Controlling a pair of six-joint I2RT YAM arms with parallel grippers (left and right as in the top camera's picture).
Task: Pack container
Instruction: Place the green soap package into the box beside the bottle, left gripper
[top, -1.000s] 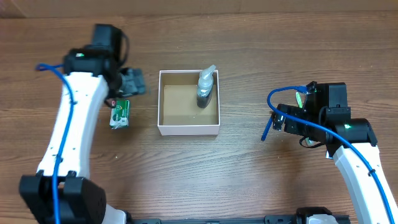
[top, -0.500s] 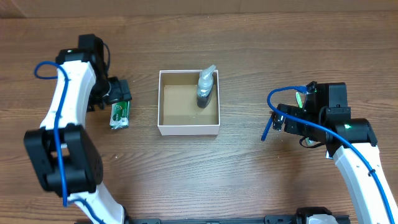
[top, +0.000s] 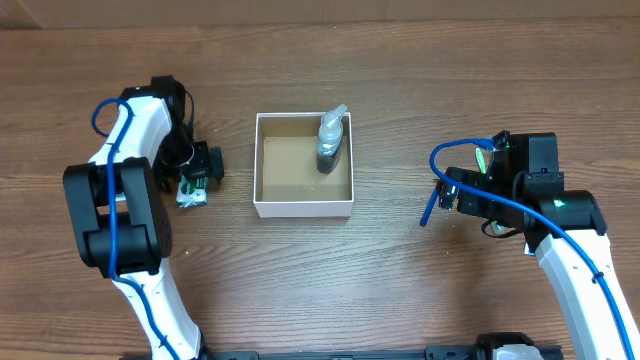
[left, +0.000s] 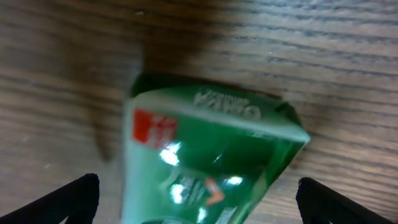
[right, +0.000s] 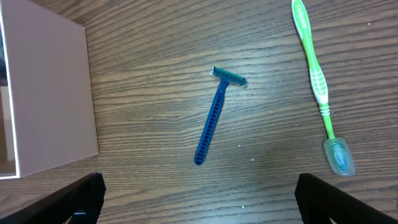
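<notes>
At your left gripper (left: 198, 202) the jaws stand wide apart: one dark fingertip (left: 71, 199) shows at each lower corner of the wrist view, and nothing is clamped between them. Directly below lies a green packet (left: 211, 155) with a red patch and white lettering; the print is too blurred to read. You cannot tell from this view whether the fingers touch the packet. It rests on the brown wooden table (left: 348, 56), and from overhead it sits to the left of the container, near it but apart. The container (top: 303, 207), a square shallow box with white walls and a brown inside, stands at the middle of the table between your two arms. One item is inside it: a small clear bottle (top: 330, 140) with dark contents, lodged at the far-right corner with its top leaning over the rim. The remainder of the brown floor is bare. Your right gripper (right: 199, 202) is likewise spread open and holds nothing, with its fingertips at the lower corners of its wrist view. Below it on the table lie a blue razor (right: 216, 118), head away from the camera, and a green toothbrush (right: 316, 74) with a capped head, the two well apart. A white wall of the container shows at the left edge of that view.
</notes>
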